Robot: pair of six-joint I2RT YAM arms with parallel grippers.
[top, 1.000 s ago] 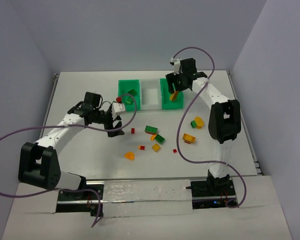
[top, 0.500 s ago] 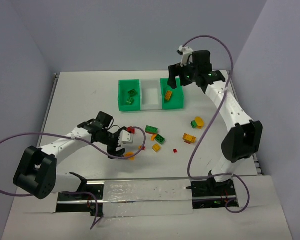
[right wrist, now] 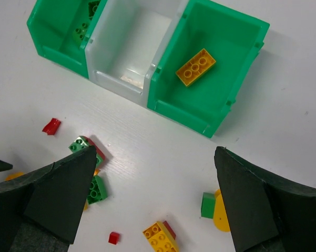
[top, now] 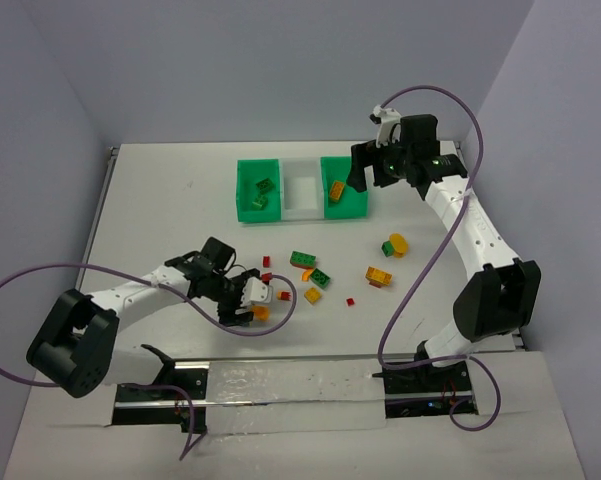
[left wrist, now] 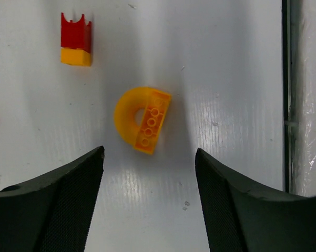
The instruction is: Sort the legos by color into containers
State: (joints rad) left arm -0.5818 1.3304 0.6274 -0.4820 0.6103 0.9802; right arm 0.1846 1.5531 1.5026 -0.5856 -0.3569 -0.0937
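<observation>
**A:** How many bins did we count?

**B:** Three bins (right wrist: 151,73) of smooth moulded plastic, joined in a row, with two bright green ones outside and a white one between. We saw two green studded bricks (right wrist: 83,32) in the left bin. One orange studded brick (right wrist: 195,67) lay flat in the right bin.

**A:** And loose on the bench (top: 180,200)?

**B:** From above we made out about nine pieces or small stacks, but some sat on one another and we could not split them. We counted two tiny red bits (right wrist: 51,126), two green bricks (top: 302,259) and an orange brick (top: 379,277). There was also a yellow disc (top: 398,243) touching a green block.

**A:** Where was the orange half-disc (left wrist: 142,119)?

**B:** It lay flat on the bench, arched on one side and studded along its straight edge. It sat just ahead of the left fingers (left wrist: 58,205), which we found spread wide and not touching it. A red piece stacked on an orange one (left wrist: 76,39) lay near.

**A:** And the right fingers (right wrist: 52,199)?

**B:** They were also wide apart, held in the air beside the right green bin.

**A:** Was anything in the way?

**B:** From above, the left wrist hid part of the half-disc. Purple cables (top: 20,290) looped from both arms.
</observation>
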